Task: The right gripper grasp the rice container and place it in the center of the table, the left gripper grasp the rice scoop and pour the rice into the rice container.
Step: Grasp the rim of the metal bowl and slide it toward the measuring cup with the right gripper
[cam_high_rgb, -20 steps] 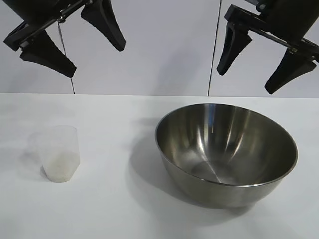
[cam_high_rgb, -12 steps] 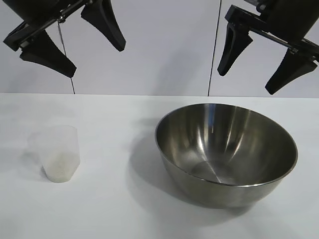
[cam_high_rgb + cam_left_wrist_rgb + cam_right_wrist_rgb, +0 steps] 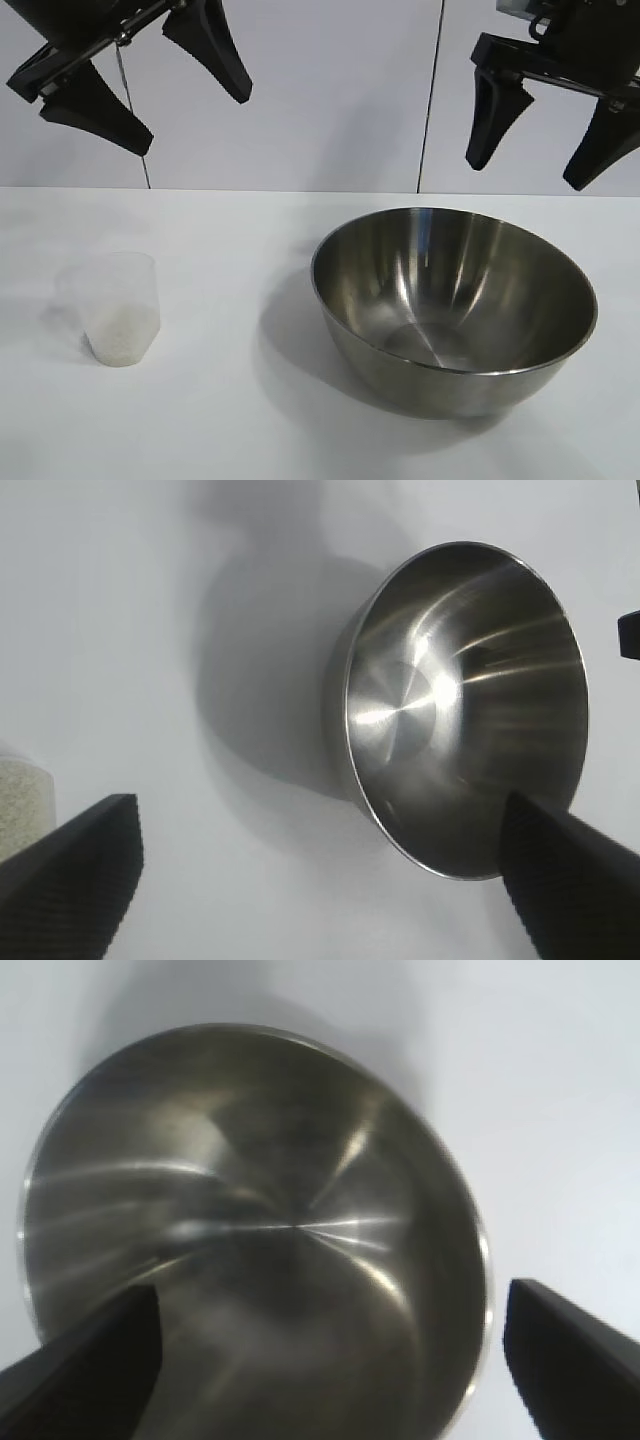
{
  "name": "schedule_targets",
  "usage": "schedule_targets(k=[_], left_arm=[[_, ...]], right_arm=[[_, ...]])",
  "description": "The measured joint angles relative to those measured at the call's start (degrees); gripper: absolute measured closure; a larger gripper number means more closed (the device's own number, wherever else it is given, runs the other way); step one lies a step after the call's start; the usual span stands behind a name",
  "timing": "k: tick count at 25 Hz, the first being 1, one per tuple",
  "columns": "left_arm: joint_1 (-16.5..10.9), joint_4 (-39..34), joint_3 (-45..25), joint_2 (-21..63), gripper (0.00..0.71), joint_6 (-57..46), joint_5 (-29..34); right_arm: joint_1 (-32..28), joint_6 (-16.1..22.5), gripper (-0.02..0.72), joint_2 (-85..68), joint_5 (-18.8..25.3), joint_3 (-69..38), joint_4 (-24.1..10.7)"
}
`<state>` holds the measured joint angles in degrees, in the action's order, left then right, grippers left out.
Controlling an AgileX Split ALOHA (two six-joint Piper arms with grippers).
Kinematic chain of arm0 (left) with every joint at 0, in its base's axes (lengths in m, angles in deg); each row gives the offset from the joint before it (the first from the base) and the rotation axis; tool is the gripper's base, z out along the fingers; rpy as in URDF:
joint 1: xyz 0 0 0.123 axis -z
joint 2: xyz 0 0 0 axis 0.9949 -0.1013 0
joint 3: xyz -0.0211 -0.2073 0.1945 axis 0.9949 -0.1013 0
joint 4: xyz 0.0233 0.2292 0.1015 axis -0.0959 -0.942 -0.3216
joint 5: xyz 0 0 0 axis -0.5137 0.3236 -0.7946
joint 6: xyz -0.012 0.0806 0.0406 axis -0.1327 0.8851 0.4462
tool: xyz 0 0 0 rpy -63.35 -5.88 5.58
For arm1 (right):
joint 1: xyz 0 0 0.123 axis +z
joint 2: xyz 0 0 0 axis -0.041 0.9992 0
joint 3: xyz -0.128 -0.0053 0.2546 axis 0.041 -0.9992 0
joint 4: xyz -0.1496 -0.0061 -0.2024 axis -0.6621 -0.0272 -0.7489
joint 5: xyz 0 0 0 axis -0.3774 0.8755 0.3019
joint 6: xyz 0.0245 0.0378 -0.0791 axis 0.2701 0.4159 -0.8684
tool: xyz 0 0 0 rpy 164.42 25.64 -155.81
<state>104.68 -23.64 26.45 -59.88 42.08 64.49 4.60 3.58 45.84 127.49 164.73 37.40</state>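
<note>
The rice container [image 3: 455, 305] is a large shiny steel bowl, empty, standing right of centre on the white table [image 3: 230, 420]. It also shows in the left wrist view [image 3: 465, 705] and the right wrist view [image 3: 250, 1230]. The rice scoop [image 3: 115, 305], a clear plastic cup, stands upright at the left with rice [image 3: 122, 335] in its bottom part. My right gripper [image 3: 535, 150] is open, high above the bowl's far right rim. My left gripper [image 3: 190, 125] is open, high above the table at the far left, well above the scoop.
A pale wall with vertical seams stands behind the table. In the left wrist view the scoop's rice [image 3: 22, 795] peeks in at the edge, and a bit of the right gripper shows beyond the bowl.
My right gripper has swung to the right and turned more upright above the bowl. The left gripper, the bowl and the scoop have not moved.
</note>
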Motion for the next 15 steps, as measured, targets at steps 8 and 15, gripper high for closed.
schedule_targets(k=[8, 15], left_arm=[[0.0, 0.0, 0.0, 0.0, 0.016, 0.0, -0.1], [0.0, 0.0, 0.0, 0.0, 0.016, 0.0, -0.2]], right_arm=[[0.0, 0.6, 0.064, 0.0, -3.8, -5.4, -3.1], [0.0, 0.6, 0.064, 0.0, -15.5, -14.8, -3.7]])
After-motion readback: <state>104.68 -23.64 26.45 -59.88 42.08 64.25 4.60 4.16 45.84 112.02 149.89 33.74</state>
